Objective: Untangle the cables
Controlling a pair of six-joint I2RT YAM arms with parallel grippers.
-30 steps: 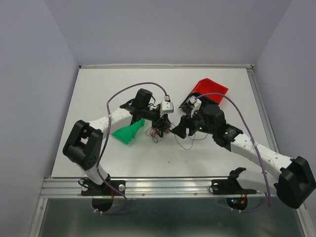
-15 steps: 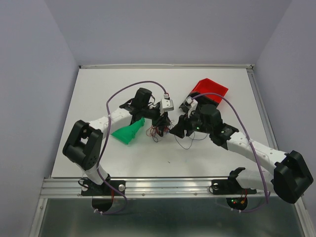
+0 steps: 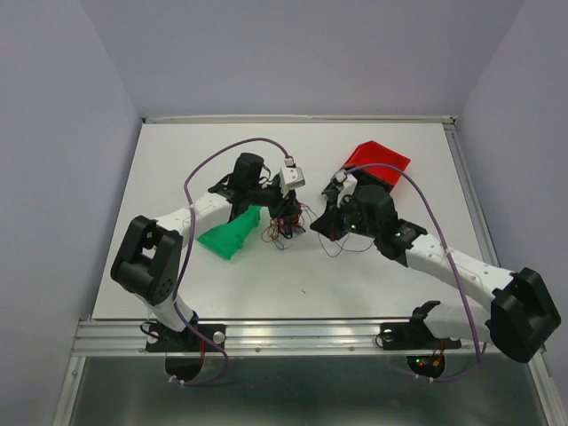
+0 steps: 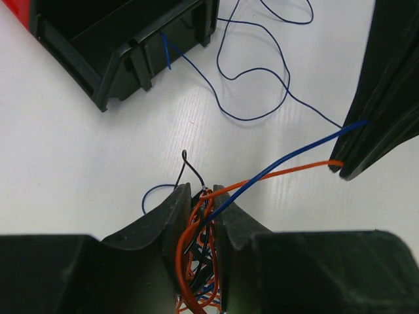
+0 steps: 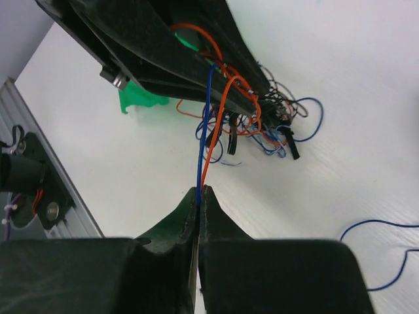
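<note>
– On the white tabletop [image 3: 177,177], what sat at left?
– A green plastic bin [image 3: 229,235], then the left gripper [image 4: 201,194], clamped on a tangle of thin orange, blue and black cables [image 4: 195,252] near the table's middle.
– And right?
– The right gripper [image 5: 198,195], pinched shut on one blue and one orange strand stretched between both; a red plastic bin [image 3: 377,158] beyond.

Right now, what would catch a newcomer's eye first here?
Both grippers meet mid-table: the left gripper is shut on the cable tangle, the right gripper pinches a blue wire and an orange wire stretched taut between them. A green bin lies left, a red bin rear right.
</note>
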